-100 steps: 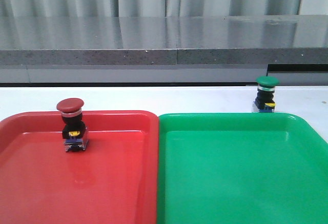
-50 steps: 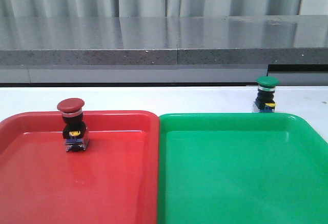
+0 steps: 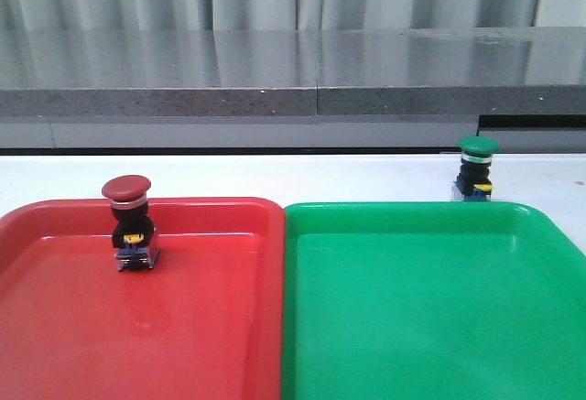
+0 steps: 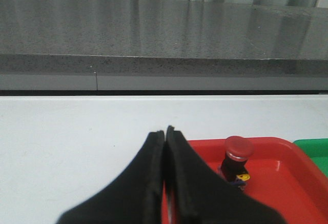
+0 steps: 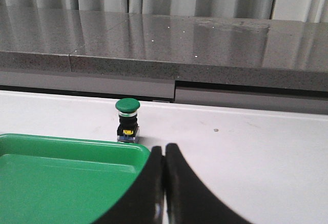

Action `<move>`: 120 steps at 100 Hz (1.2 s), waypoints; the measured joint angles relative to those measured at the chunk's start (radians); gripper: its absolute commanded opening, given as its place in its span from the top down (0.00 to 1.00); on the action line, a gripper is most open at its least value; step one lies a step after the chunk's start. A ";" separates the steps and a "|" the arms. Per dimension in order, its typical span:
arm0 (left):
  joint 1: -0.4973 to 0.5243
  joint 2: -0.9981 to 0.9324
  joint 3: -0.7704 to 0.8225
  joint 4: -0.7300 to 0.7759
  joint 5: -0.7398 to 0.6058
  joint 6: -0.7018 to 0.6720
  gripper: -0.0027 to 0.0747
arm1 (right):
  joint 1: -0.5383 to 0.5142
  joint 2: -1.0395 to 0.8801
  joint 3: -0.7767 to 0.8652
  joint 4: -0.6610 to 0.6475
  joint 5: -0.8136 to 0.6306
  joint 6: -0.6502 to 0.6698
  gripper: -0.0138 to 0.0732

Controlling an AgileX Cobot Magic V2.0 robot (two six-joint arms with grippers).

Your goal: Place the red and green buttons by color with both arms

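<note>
The red button (image 3: 130, 224) stands upright inside the red tray (image 3: 137, 327), near its far rim; it also shows in the left wrist view (image 4: 237, 160). The green button (image 3: 476, 169) stands upright on the white table just behind the green tray (image 3: 430, 308); it also shows in the right wrist view (image 5: 127, 120). My left gripper (image 4: 164, 131) is shut and empty, near the red tray's left side. My right gripper (image 5: 164, 148) is shut and empty, by the green tray's right corner, short of the green button. Neither gripper shows in the front view.
The two trays sit side by side, touching, at the front of the white table (image 3: 293, 176). A grey stone ledge (image 3: 293, 89) runs along the back, with a curtain behind it.
</note>
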 measured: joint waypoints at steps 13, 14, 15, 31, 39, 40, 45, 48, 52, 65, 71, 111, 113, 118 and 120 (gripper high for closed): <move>0.046 -0.099 0.090 0.000 -0.016 0.000 0.99 | 0.000 0.000 0.000 0.000 0.000 0.000 0.97; 0.048 -0.104 0.098 0.000 -0.016 0.000 0.99 | 0.000 0.000 0.000 0.000 0.000 0.000 0.97; 0.051 -0.113 0.102 0.000 -0.016 0.000 0.99 | 0.000 0.000 0.000 0.000 0.000 0.000 0.97; 0.096 -0.199 0.155 0.009 -0.022 0.000 0.99 | 0.000 0.000 0.000 0.000 0.000 0.000 0.97; 0.109 -0.203 0.155 0.011 -0.037 0.000 0.99 | 0.000 0.000 0.000 0.000 0.000 0.000 0.97; 0.111 -0.203 0.155 0.011 -0.037 0.000 0.99 | 0.000 0.000 0.000 0.000 0.000 0.000 0.97; 0.113 -0.203 0.155 0.011 -0.042 0.000 0.99 | 0.000 0.000 0.000 0.000 0.000 0.000 0.97; 0.117 -0.203 0.155 0.011 -0.047 0.000 0.99 | 0.000 0.000 0.000 0.000 0.000 0.000 0.97; 0.119 -0.203 0.155 0.011 -0.051 0.000 0.99 | 0.000 0.000 0.000 0.000 0.000 0.000 0.97; 0.118 -0.203 0.155 0.012 -0.065 0.000 0.99 | 0.000 0.000 0.000 0.000 0.000 0.000 0.97; 0.118 -0.203 0.155 0.012 -0.069 0.000 0.99 | 0.000 0.000 0.000 0.000 0.000 0.000 0.97; 0.118 -0.203 0.155 0.015 -0.077 0.000 0.99 | 0.000 0.000 0.000 0.000 0.000 0.000 0.97; 0.118 -0.203 0.155 0.015 -0.077 0.000 0.99 | 0.000 0.000 0.000 0.000 0.000 0.000 0.97; 0.118 -0.203 0.155 0.015 -0.077 0.000 0.99 | 0.000 0.000 0.000 0.000 0.000 0.000 0.97; 0.118 -0.203 0.155 0.015 -0.077 0.000 0.99 | 0.000 0.000 0.000 0.000 0.000 0.000 0.97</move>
